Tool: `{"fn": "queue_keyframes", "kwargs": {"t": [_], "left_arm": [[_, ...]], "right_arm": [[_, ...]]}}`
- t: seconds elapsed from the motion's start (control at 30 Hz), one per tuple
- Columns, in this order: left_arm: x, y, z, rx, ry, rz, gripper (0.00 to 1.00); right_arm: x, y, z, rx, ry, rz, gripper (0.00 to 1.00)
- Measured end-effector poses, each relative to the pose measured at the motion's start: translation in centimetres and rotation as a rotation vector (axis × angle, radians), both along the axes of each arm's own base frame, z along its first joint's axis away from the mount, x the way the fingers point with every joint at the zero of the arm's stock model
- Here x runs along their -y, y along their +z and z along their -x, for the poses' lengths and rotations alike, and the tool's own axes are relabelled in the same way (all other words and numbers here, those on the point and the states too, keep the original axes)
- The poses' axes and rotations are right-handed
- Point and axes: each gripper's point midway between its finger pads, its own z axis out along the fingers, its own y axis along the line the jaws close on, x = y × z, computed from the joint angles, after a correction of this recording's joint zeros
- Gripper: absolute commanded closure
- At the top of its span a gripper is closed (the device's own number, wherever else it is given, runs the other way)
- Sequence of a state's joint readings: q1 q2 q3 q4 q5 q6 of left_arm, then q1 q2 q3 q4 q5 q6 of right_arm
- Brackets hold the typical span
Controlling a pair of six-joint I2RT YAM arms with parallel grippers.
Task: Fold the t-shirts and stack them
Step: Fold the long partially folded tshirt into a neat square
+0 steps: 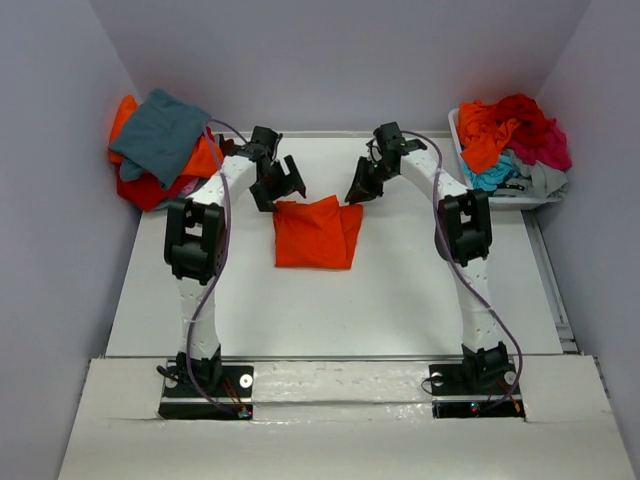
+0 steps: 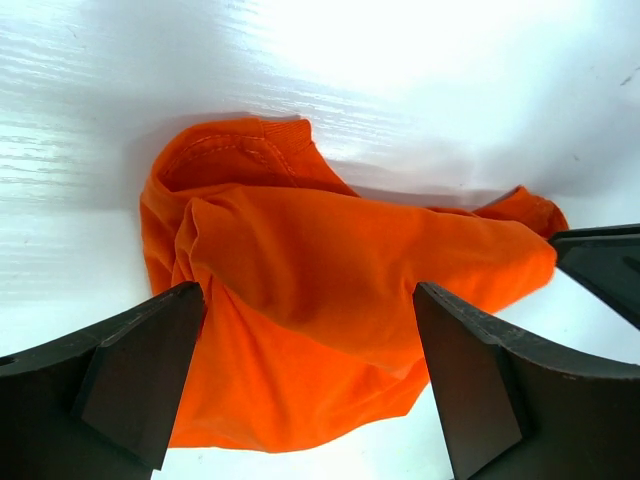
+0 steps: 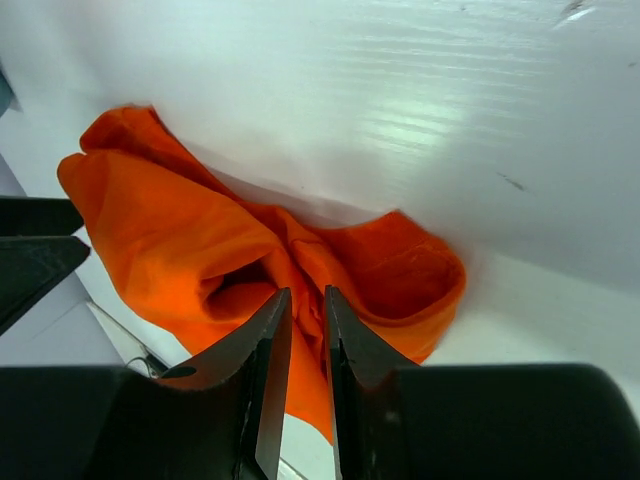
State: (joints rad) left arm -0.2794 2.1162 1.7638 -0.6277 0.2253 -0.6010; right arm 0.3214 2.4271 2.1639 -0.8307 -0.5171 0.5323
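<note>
The bright orange t-shirt [image 1: 315, 232] lies roughly folded on the white table [image 1: 400, 300], between the two arms. My left gripper [image 1: 283, 185] hovers at its back left corner. In the left wrist view its jaws [image 2: 308, 300] stand wide open over the orange cloth [image 2: 330, 240], holding nothing. My right gripper [image 1: 360, 190] is at the shirt's back right corner. In the right wrist view its jaws [image 3: 307, 290] are almost together, with nothing held between them and the orange cloth [image 3: 150, 220] beneath.
A loose pile of teal-grey, orange and red shirts [image 1: 160, 145] lies at the table's back left. A white bin [image 1: 530, 198] at the back right holds red, orange, magenta, turquoise and grey shirts [image 1: 510, 130].
</note>
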Motion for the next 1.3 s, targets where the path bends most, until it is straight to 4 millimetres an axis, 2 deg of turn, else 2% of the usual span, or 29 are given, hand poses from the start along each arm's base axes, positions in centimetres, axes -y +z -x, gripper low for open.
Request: {"fn": "queue_keyframes", "kwargs": {"t": [0.13,0.33,0.43,0.53,0.63,0.77,0.9,0.97,1.1,1.3], "left_arm": [[-0.5,2.3,-0.4,0.061,0.01,-0.016,0.01],[-1.4,7.3,-0.6,0.185,0.031,0.007,0.01],[-1.6,8.5,-0.1,0.215,0.044,0.058,0.01],[-1.4,8.6,0.4,0.217,0.049,0.108,0.01],[-1.2,8.6,0.5,0.216,0.054,0.138,0.01],[-1.1,9.2,0.1,0.239,0.061,0.171,0.01],[-1.4,11.1,-0.2,0.283,0.074,0.202,0.01],[-1.7,12.2,-0.4,0.312,0.083,0.216,0.01],[-2.4,14.0,-0.6,0.354,0.099,0.233,0.01],[-2.6,14.1,-0.5,0.351,0.101,0.238,0.01]], "right_arm": [[-0.3,0.3,0.4,-0.007,0.011,-0.014,0.73],[-0.2,1.8,2.3,-0.029,0.028,-0.032,0.72],[-0.4,3.2,3.1,-0.026,0.039,-0.054,0.71],[-1.0,4.6,3.8,-0.017,0.062,-0.08,0.71],[-2.4,5.3,4.9,-0.013,0.102,-0.098,0.71],[-5.4,5.4,7.3,-0.03,0.18,-0.11,0.71],[-8.2,5.7,9.8,-0.044,0.258,-0.14,0.7],[-8.9,5.9,10.3,-0.05,0.28,-0.16,0.7],[-9.4,4.4,10.0,-0.076,0.291,-0.178,0.7],[-10.1,-0.5,8.0,-0.125,0.28,-0.161,0.7]]}}
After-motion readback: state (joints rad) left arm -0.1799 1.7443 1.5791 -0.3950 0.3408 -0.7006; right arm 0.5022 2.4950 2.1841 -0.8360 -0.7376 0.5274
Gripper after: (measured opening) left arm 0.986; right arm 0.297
